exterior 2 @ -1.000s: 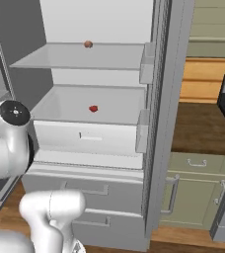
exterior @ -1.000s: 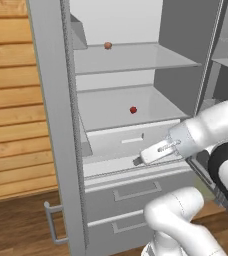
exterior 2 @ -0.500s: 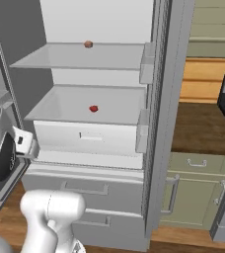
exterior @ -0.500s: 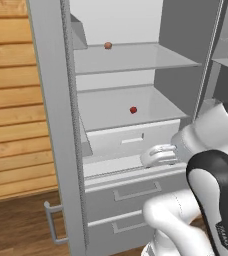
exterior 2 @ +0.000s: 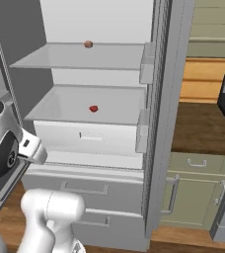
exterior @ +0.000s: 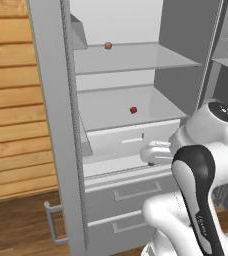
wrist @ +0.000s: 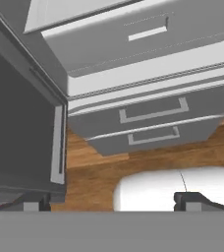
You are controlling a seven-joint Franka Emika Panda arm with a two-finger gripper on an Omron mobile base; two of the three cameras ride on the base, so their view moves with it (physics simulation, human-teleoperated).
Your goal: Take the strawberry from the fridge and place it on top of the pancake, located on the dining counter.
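- I see the fridge (exterior: 136, 75) standing open, so access is done; the pick, the carry and the drop onto the pancake are all left, as I judge it.
- The strawberry (exterior: 133, 110) lies untouched on the lower glass shelf (exterior 2: 109, 106), above my claw (wrist: 114, 201) and deeper in, well apart from it. A second small fruit (exterior: 108, 45) sits higher, on the top shelf.
- My claw is spread wide and carries nothing; its two tips frame wood floor (wrist: 99, 172) and a white part of my own arm.
- The arm is folded low before the fridge, the hand in front of the white bin (exterior: 131, 142) and angled downward at the two lower drawers (wrist: 148, 123).
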